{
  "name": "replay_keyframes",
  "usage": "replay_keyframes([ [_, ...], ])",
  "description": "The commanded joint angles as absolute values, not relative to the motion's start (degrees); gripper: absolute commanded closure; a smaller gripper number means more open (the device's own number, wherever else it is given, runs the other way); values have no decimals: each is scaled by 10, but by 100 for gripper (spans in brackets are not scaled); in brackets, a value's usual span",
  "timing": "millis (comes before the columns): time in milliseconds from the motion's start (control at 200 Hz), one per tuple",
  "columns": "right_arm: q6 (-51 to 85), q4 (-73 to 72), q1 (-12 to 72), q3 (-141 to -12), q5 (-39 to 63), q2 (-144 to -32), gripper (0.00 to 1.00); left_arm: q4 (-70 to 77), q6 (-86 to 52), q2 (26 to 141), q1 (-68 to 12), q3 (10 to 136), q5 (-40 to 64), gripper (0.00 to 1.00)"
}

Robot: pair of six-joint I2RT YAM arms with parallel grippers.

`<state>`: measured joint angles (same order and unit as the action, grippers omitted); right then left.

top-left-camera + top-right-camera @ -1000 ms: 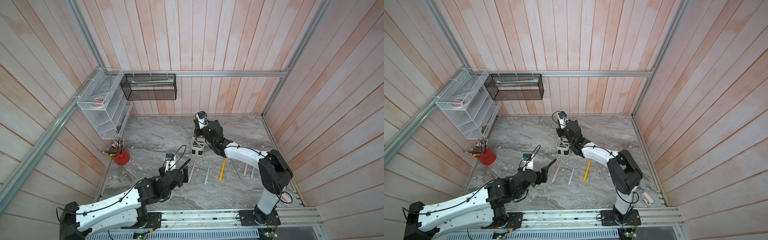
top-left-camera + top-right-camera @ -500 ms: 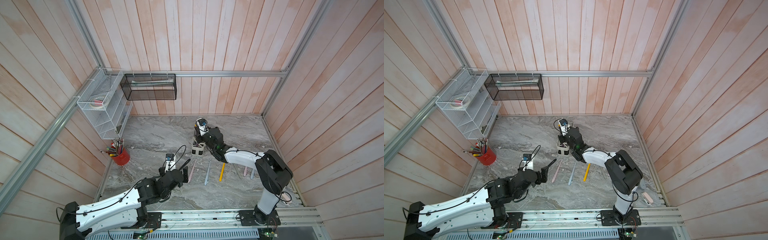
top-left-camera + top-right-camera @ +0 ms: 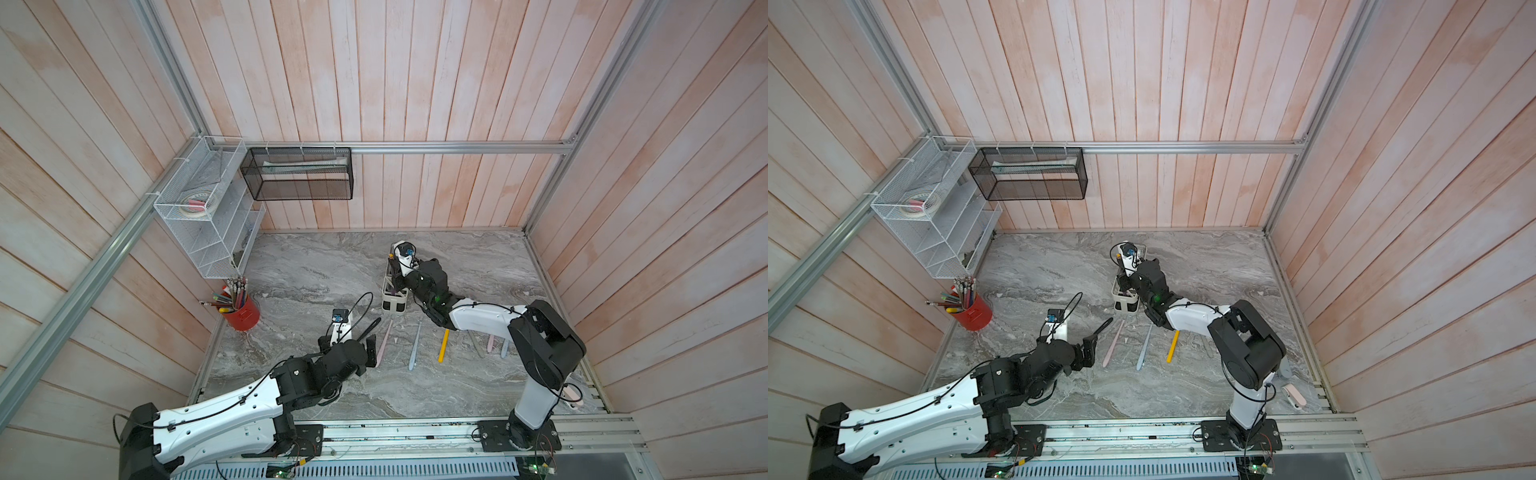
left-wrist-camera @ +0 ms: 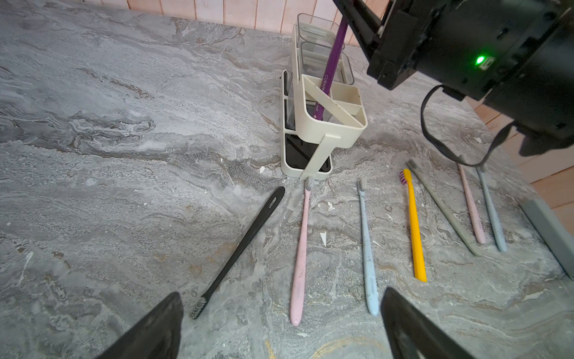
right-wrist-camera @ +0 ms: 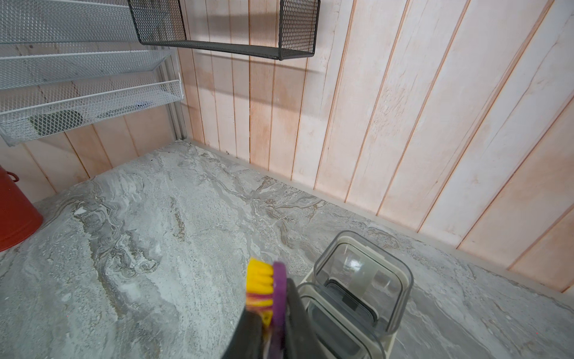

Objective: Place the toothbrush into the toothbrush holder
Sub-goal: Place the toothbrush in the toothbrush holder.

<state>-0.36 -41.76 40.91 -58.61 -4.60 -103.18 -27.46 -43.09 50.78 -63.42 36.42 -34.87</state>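
The toothbrush (image 4: 334, 59) is purple with yellow bristles, and it stands tilted with its handle down in a compartment of the cream toothbrush holder (image 4: 329, 136). My right gripper (image 5: 271, 301) is shut on the toothbrush (image 5: 279, 298) just below the bristles, right above the holder (image 5: 389, 343). In both top views the right gripper (image 3: 397, 278) (image 3: 1125, 282) hangs over the holder (image 3: 392, 297) (image 3: 1124, 300) at mid-table. My left gripper (image 4: 281, 298) (image 3: 368, 353) is open and empty, low over the table in front of the holder.
Several toothbrushes lie in a row before the holder: black (image 4: 248, 239), pink (image 4: 301, 248), light blue (image 4: 366, 245), yellow (image 4: 414, 230) and more to the right. A red pen cup (image 3: 243, 313), white wire rack (image 3: 208, 220) and black mesh basket (image 3: 299, 174) are at the left and back.
The right gripper has come down towards the holder with the purple toothbrush, sinking its handle deeper into the compartment. The left arm has stayed still.
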Motion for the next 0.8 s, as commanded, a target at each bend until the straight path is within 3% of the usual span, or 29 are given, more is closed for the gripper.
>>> replay_keyframes([
  [0,6,-444,414,-575,-35,-1028,76,-271,-433,508,-632,355,-347,0],
  [170,7,-453,414,-564,-34,-1023,65,-269,-434,509,-632,353,-346,0],
  [440,14,-456,414,-557,-24,-999,61,-265,-433,510,-631,354,-346,0],
  [640,3,-457,414,-543,-45,-952,38,-265,-434,510,-631,356,-346,0],
  [795,4,-431,414,-540,-67,-890,27,-275,-443,509,-632,362,-346,0],
])
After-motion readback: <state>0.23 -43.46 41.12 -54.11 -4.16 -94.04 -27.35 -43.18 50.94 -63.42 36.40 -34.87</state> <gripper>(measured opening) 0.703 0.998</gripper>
